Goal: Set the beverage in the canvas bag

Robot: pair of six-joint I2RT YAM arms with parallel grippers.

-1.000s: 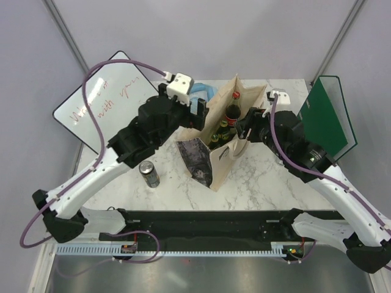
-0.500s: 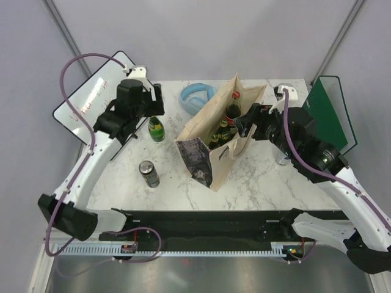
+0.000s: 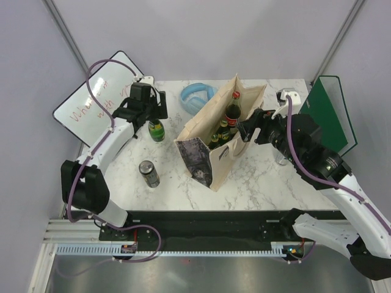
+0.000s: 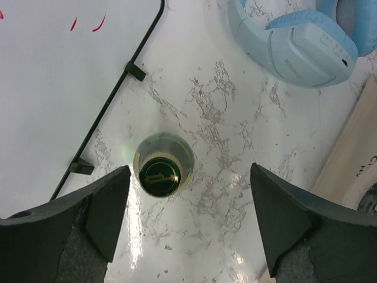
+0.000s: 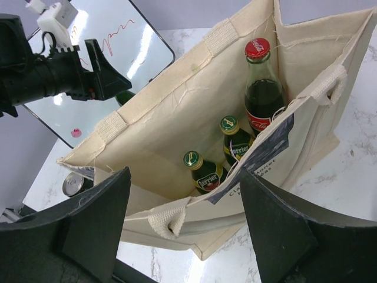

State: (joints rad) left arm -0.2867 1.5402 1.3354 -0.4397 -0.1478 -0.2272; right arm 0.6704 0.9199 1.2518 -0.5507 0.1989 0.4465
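The canvas bag [image 3: 211, 155] stands open mid-table, with its dark print on the near face. It holds a cola bottle [image 3: 233, 111] and two green bottles [image 3: 220, 131]; the right wrist view shows the cola bottle [image 5: 262, 88] and both green ones [image 5: 206, 172]. Another green bottle [image 3: 156, 129] stands on the table left of the bag. My left gripper [image 3: 154, 113] is open above it; in the left wrist view its cap [image 4: 160, 175] lies between the fingers, nearer the left one. My right gripper [image 3: 247, 131] hangs open and empty over the bag's right rim [image 5: 177, 215].
A silver can [image 3: 148, 174] stands near the bag's front left. Blue headphones [image 3: 198, 94] lie behind the bag. A whiteboard [image 3: 98, 101] leans at the far left and a green board [image 3: 327, 116] stands at the right edge.
My left arm has swung away from the bag to the left, and its open gripper now hangs over the standing green bottle. The right arm has shifted only slightly.
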